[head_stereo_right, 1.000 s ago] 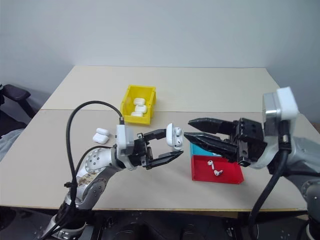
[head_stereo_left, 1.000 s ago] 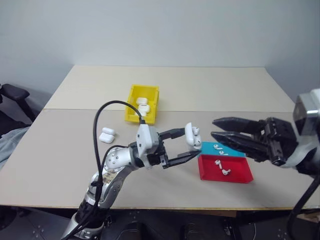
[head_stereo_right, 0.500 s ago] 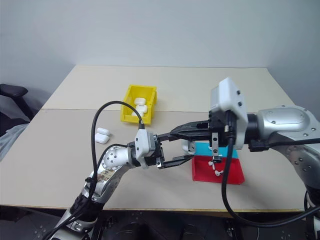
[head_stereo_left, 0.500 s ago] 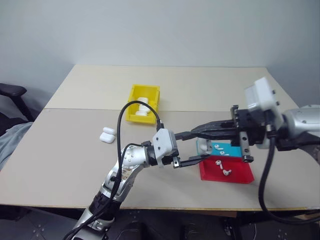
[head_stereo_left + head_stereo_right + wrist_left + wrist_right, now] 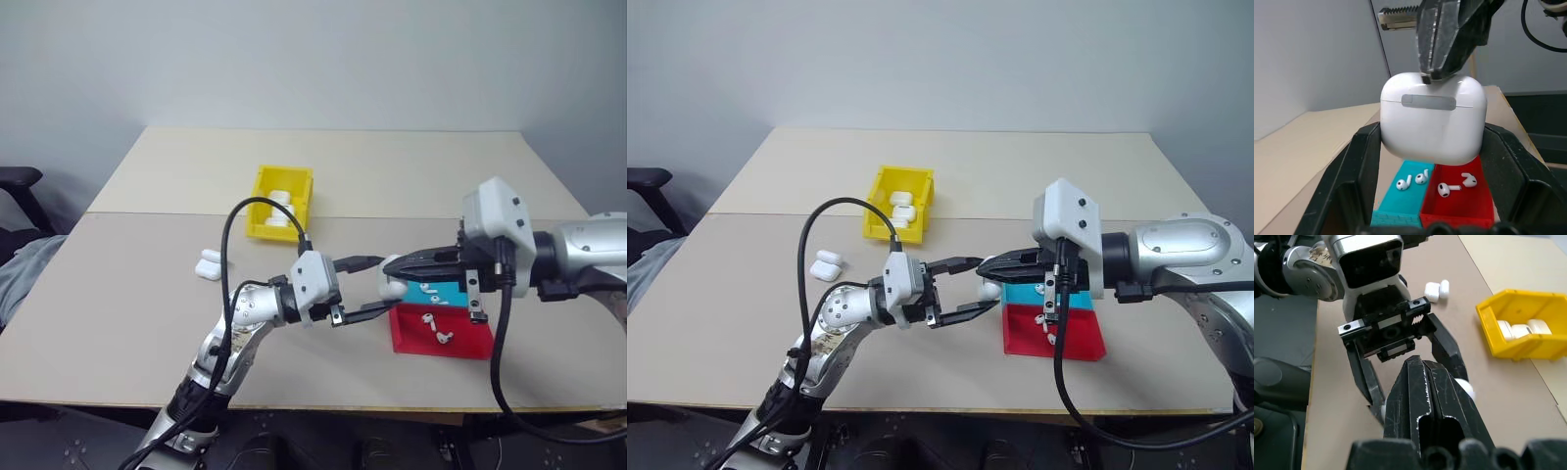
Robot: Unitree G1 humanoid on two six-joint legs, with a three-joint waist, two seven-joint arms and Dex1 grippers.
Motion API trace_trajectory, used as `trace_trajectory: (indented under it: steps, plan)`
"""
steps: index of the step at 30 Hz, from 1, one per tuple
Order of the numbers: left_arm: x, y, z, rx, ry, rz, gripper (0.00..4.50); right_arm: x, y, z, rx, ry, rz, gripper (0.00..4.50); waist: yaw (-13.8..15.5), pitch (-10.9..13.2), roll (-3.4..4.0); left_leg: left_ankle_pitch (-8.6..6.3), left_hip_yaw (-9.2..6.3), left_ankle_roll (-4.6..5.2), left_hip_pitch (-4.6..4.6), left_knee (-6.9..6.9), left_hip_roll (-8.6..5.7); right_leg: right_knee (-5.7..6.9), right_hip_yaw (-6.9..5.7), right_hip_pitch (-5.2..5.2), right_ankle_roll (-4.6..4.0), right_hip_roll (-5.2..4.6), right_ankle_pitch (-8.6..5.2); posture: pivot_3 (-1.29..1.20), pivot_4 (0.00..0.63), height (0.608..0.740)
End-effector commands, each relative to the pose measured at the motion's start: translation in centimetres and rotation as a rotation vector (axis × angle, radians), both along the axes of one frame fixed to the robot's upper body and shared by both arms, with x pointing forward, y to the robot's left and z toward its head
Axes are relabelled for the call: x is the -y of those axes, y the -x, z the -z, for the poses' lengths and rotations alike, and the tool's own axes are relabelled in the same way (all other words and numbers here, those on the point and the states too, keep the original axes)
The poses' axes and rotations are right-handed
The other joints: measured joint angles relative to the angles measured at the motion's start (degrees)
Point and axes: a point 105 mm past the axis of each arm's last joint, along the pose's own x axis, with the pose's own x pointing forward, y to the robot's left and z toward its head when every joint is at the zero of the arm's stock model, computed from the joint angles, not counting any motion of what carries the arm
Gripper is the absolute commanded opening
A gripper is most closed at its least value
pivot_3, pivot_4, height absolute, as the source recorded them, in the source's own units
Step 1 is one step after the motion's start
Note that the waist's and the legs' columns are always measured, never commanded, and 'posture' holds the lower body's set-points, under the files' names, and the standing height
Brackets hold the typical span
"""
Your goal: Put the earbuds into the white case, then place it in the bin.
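Two grippers mid-frame: my left gripper (image 5: 370, 287) clamps case (image 5: 1432, 117) steady; closed right gripper (image 5: 394, 265) presses lid, probably shutting it

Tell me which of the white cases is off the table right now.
The white case clamped in the left gripper, with the right gripper's shut tips on its lid. The other cases lie in the yellow bin or on the table.

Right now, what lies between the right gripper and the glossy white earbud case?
Nothing: the left wrist view shows the right gripper, jaws shut, touching the glossy white rounded case.
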Motion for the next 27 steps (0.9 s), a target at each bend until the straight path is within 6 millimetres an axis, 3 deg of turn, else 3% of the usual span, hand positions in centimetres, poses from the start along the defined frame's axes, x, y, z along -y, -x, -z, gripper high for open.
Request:
trace_trajectory:
  steps: [1,7,10,13,19,23,27]
  plan:
    - [-0.4,0.2,-1.8,0.053,0.055,-0.010,2.72,0.2,0.1,-2.1,0.086,-0.042,0.021,0.01,0.0,0.0,0.00,0.00,0.00,0.00,0.00,0.00,0.00,0.00,0.00,0.00,0.00,0.00,0.00,0.00,0.150,0.740]
    - [-1.5,-1.7,-2.8,0.077,0.084,-0.119,2.72,1.0,-0.8,-3.6,0.139,-0.122,0.094,0.01,0.0,0.0,0.00,0.00,0.00,0.00,0.00,0.00,-0.01,0.01,-0.01,0.01,0.00,0.00,0.00,0.00,0.150,0.740]
    - [-2.7,-3.6,-4.3,0.103,0.135,-0.229,2.72,2.0,-1.5,-5.4,0.178,-0.232,0.163,0.01,0.1,0.0,0.00,0.00,0.00,0.00,0.00,0.01,-0.01,0.02,-0.01,0.01,0.00,0.00,0.00,0.00,0.150,0.740]
    - [-3.9,-5.6,-6.3,0.134,0.217,-0.346,2.72,2.8,-2.1,-5.8,0.198,-0.285,0.226,0.01,0.1,0.0,-0.01,0.00,0.01,0.00,0.00,0.01,-0.02,0.01,-0.03,0.02,0.01,0.00,0.01,0.00,0.150,0.740]
    - [-5.6,-11.9,-8.5,0.182,0.211,-0.706,2.72,3.0,-2.8,-4.3,0.179,-0.303,0.307,0.01,0.4,0.0,-0.03,0.01,0.14,0.00,-0.02,0.03,-0.05,-0.01,-0.05,0.05,0.06,-0.01,0.04,0.00,0.150,0.740]
    - [-6.5,-16.0,-8.2,0.139,0.097,-0.947,2.72,2.7,-2.9,-3.0,0.158,-0.284,0.328,0.01,0.4,0.0,-0.06,0.00,0.24,0.00,-0.09,0.02,-0.06,-0.05,-0.06,0.00,0.07,-0.01,0.04,0.00,0.150,0.740]
    - [-7.7,-18.6,-7.8,0.111,0.043,-1.081,2.72,2.9,-2.9,-2.2,0.137,-0.273,0.351,0.01,0.2,0.1,-0.09,0.01,0.30,0.00,-0.23,0.02,-0.06,-0.09,-0.11,-0.10,0.10,-0.01,0.05,0.00,0.150,0.740]
